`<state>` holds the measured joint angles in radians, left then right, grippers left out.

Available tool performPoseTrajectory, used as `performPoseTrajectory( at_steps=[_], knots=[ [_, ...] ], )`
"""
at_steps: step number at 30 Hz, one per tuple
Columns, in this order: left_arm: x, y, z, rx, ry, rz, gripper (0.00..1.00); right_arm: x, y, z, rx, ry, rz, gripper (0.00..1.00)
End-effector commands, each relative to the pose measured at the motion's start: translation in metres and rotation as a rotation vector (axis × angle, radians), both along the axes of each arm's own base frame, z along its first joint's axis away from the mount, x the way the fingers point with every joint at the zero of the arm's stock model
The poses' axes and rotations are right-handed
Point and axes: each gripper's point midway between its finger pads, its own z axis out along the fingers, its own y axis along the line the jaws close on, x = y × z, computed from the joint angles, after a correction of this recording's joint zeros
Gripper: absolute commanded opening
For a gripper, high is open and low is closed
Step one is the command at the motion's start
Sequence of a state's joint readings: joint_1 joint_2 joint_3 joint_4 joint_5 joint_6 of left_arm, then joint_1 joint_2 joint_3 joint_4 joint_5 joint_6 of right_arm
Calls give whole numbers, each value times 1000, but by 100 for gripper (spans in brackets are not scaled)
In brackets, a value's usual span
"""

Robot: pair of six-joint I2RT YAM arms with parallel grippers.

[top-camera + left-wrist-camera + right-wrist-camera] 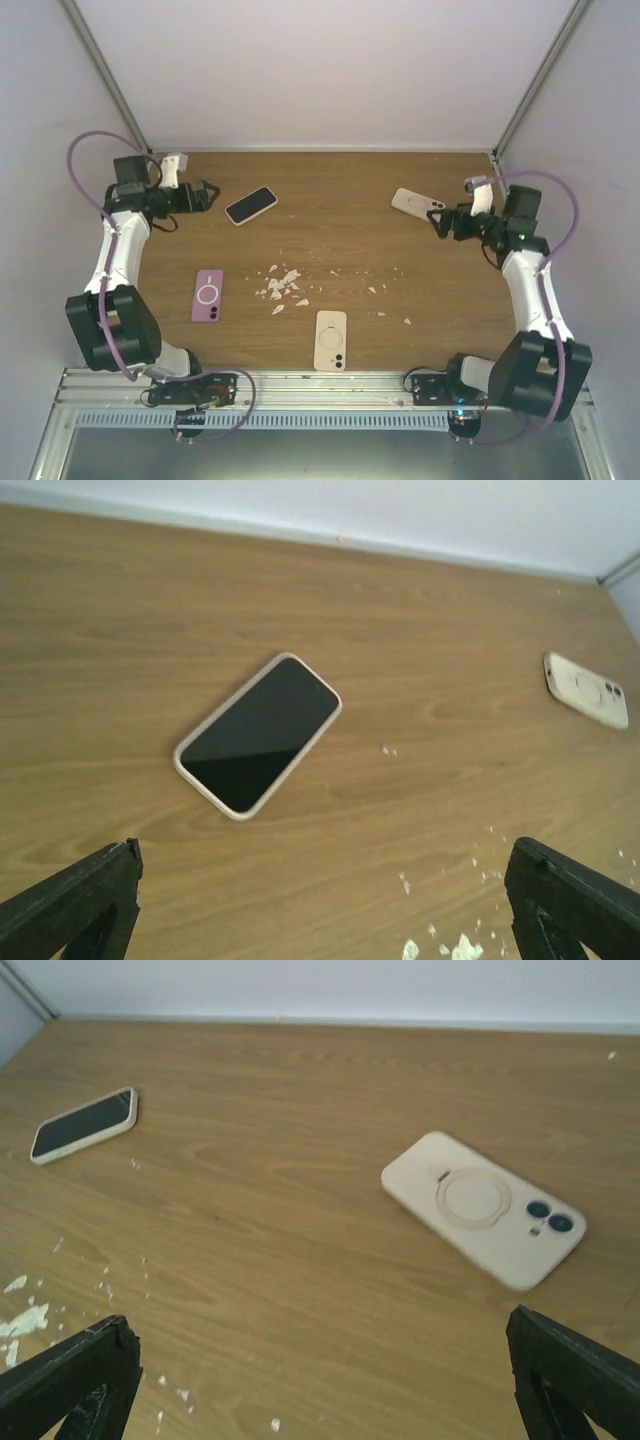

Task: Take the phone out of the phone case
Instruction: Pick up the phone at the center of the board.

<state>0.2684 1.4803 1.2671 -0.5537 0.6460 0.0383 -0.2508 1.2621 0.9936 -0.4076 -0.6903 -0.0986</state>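
A phone with a dark screen, face up in a whitish phone case (251,205) (258,734) (84,1125), lies at the back left of the wooden table. My left gripper (207,194) (322,895) hovers just left of it, open and holding nothing. A cream cased phone (418,203) (483,1207) (587,688) lies face down at the back right, its ring and camera lenses showing. My right gripper (443,222) (320,1380) stands open beside its right end, apart from it.
A purple cased phone (207,295) lies face down at the left. Another cream one (331,340) lies near the front edge. White crumbs (281,284) are scattered over the middle of the table (340,175). Pale walls close in the back and sides.
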Motion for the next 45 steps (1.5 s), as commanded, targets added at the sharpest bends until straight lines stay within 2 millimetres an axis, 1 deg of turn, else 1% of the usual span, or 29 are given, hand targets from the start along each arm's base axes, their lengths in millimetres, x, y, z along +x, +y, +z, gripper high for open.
performPoseTrajectory(
  at_steps=[1, 3, 6, 8, 9, 13, 16, 19, 21, 23, 24, 27, 31, 35, 41, 45],
  knots=[
    [-12, -22, -1, 96, -60, -77, 99, -16, 9, -7, -63, -66, -3, 100],
    [-19, -37, -7, 121, -58, -140, 99, -25, 14, -14, -72, -69, 2, 100],
    [-33, -66, -16, 155, -58, -291, 99, -34, 18, -22, -85, -80, 8, 100],
    [-44, -87, -19, 184, -73, -410, 99, -38, 21, -24, -90, -91, 14, 100],
    [-51, -101, -21, 208, -90, -482, 99, -40, 22, -25, -93, -97, 17, 100],
    [-69, -136, -32, 305, -114, -658, 99, -44, 25, -25, -100, -122, 30, 99],
    [-72, -153, -36, 352, -127, -742, 99, -47, 28, -22, -100, -147, 44, 100],
    [-66, -164, -38, 375, -130, -790, 99, -49, 30, -21, -103, -165, 58, 100],
    [-55, -166, -43, 397, -115, -801, 99, -49, 30, -21, -105, -172, 67, 100],
    [-40, -167, -50, 424, -96, -807, 99, -50, 32, -20, -105, -175, 78, 100],
    [-31, -166, -60, 438, -71, -810, 99, -50, 32, -20, -105, -176, 84, 100],
    [-2, -164, -75, 475, -35, -805, 99, -51, 33, -20, -104, -181, 91, 100],
    [33, -155, -96, 477, 26, -769, 99, -53, 34, -16, -112, -198, 109, 100],
    [62, -143, -114, 465, 72, -715, 99, -57, 35, -13, -112, -213, 132, 99],
    [90, -119, -139, 475, 133, -654, 99, -60, 40, -12, -109, -215, 176, 100],
    [106, -101, -151, 450, 166, -613, 99, -61, 41, -13, -106, -209, 191, 100]
  ],
)
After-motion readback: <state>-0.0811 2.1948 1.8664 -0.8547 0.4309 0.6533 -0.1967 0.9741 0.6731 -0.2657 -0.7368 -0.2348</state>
